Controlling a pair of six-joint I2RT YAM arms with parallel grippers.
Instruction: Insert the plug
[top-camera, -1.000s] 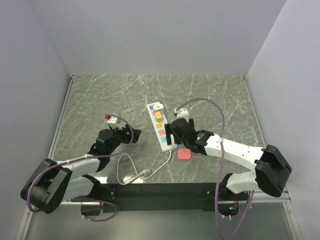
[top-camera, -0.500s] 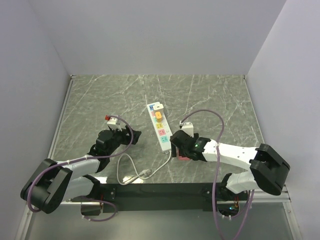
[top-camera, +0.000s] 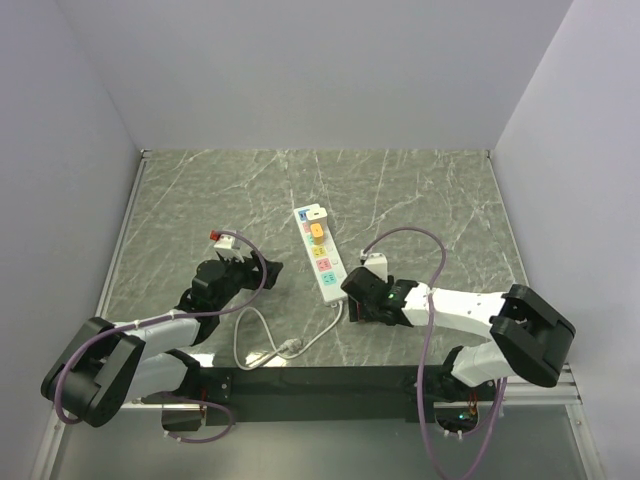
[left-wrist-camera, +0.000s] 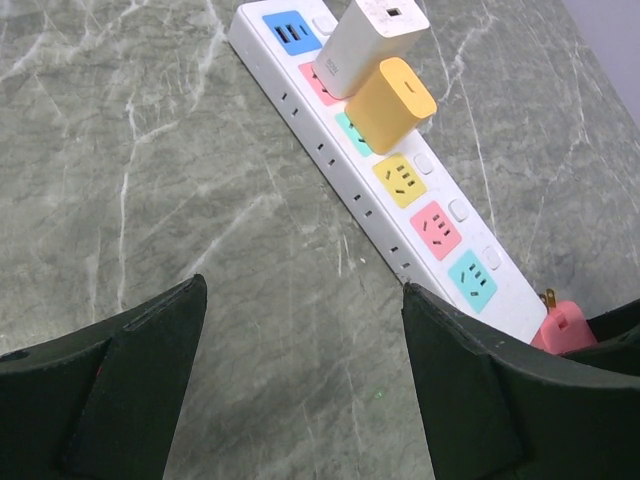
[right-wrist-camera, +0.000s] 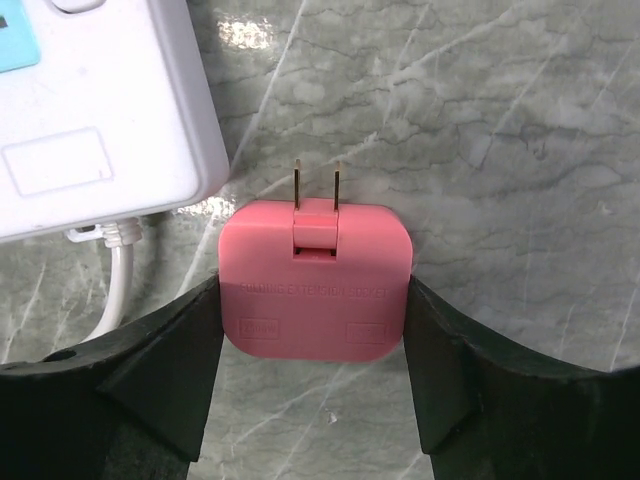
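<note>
Top external view: you see both arms reaching over the marble table (top-camera: 420, 200).
Left gripper (top-camera: 264, 272): its fingers stand apart with nothing between them, and it hovers well above the table.
Power strip (top-camera: 322, 258): it lies well off to the open side of your left gripper, and its near end is just beside your right gripper (top-camera: 356, 303).
Pink plug: you can't make it out here, because the right gripper covers it.
White cord (top-camera: 255, 335): it loops from the strip's near end back toward the arm bases, behind both grippers.

Left wrist view: your left gripper (left-wrist-camera: 302, 292) is spread wide, with only bare table between the fingers (left-wrist-camera: 130, 380).
Power strip (left-wrist-camera: 335, 170): it runs diagonally ahead of the fingers, away to the upper left.
White charger (left-wrist-camera: 370, 40) and orange charger (left-wrist-camera: 392, 100): both sit in the strip's far sockets, well ahead of the gripper.
Pink plug (left-wrist-camera: 562, 325): it lies past your right-hand finger, just off the strip's near end.

Right wrist view: your right gripper (right-wrist-camera: 313, 295) has closed against both sides of the pink plug (right-wrist-camera: 315, 290).
Fingers (right-wrist-camera: 170, 370): one meets each side edge of the plug.
Prongs (right-wrist-camera: 318, 185): they point straight ahead of the gripper, over bare table.
Plug position: it lies flat on the table and is not in any socket.
Power strip (right-wrist-camera: 100, 100): its near end is ahead and to the left of the gripper, close to the plug's corner.
</note>
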